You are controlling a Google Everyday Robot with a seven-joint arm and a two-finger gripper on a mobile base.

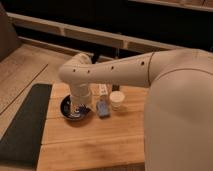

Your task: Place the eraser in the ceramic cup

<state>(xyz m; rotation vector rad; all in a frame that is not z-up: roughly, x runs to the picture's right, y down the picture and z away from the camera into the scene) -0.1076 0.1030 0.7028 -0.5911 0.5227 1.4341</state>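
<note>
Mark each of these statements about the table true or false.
1. The gripper hangs over the dark bowl. True.
2. The ceramic cup stands on the dark mat. False: it stands on the bare wooden table.
3. The blue-grey pad lies between the bowl and the cup. True.
4. The arm reaches in from the left of the picture. False: it comes in from the right and bends down at the bowl.
</note>
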